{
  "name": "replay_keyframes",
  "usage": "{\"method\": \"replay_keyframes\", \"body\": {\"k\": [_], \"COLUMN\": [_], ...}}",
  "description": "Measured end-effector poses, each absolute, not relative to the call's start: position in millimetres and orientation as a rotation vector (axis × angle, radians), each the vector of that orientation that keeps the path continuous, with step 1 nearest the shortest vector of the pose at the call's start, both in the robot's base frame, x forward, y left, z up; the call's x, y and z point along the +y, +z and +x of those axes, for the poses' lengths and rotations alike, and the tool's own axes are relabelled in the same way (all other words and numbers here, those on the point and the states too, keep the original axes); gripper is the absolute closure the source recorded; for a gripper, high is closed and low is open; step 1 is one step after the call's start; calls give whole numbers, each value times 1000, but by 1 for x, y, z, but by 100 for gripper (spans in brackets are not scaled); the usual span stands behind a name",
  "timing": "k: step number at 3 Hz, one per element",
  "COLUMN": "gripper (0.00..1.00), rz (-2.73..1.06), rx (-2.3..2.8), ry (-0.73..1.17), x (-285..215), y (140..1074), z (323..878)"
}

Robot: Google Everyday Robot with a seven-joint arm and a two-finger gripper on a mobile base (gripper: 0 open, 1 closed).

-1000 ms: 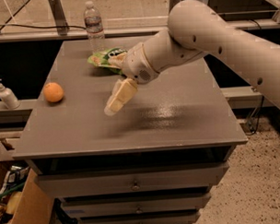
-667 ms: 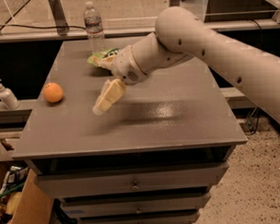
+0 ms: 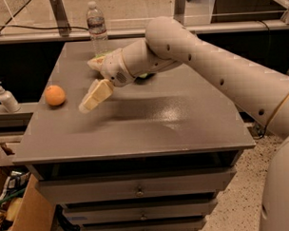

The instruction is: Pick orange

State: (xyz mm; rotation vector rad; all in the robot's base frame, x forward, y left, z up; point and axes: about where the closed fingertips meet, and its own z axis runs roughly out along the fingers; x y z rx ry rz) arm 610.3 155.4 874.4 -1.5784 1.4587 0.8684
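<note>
1. Orange (image 3: 55, 95): resting on the grey surface (image 3: 164, 126), close to its left edge in the camera view, roughly mid-depth. Nothing touches it.
2. Gripper (image 3: 93, 97): hangs over the surface at the end of the arm, angled down and toward the left. Its tip is near the orange but apart from it, with bare surface showing between the two.
3. Gripper state: it is released, fully open. Nothing is seen carried in it.
4. Key relation: the orange lies left of the gripper tip, nearly along the line the gripper already points.
5. Judgement: what remains is a short reach leftward and down.
6. Orange is round, with no long axis, so its shape should demand no wrist turn.
7. Risk (judgement): the orange is close to the edge, so a glancing touch could roll it off.
8. Water bottle (image 3: 96, 26) and snack bag (image 3: 95, 61) sit behind the arm, off that line.
</note>
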Motion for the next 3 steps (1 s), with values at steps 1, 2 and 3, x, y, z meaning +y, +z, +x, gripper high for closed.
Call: {"method": "replay_keyframes", "body": {"k": [1,2,3], "gripper": [0,0,0], "rz": [-1557,-1561,-1573], "rx": [1443,1428,1416], "ry": [894,930,961], "x": [173,195,214], "y": [871,865,857], "z": [624,625,624]}}
